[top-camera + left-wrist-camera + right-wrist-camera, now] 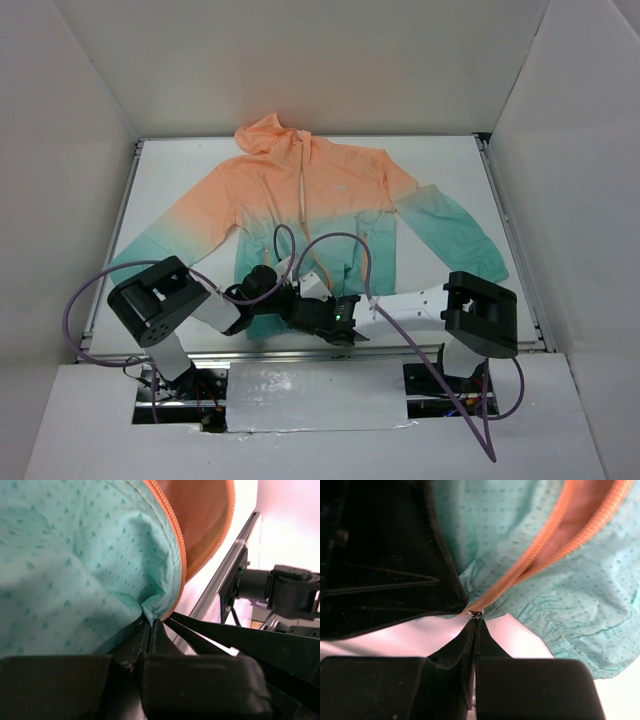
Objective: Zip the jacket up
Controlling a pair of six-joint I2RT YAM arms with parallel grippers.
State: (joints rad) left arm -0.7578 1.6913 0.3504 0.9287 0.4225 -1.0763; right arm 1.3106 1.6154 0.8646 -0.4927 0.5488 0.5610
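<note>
Left hand (151, 622) pinches jacket (75, 555) hem | right hand (476, 620) pinches zipper (500, 587) base (hands adjacent)

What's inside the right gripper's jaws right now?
The right gripper is shut on the bottom end of the orange zipper of the jacket; anything deeper in its grip is hidden.

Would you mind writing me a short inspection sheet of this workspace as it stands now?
Surface: white table, the garment spread across it.
Job's things: jacket lying flat, hood at the far side; zipper parted just above the hem.
Clutter: nothing seen.
Grippers: left gripper shut on the teal hem beside the zipper; right gripper shut at the zipper's bottom end.
Cables: purple cables loop over the jacket's lower part.
Surroundings: plain white walls on three sides.
</note>
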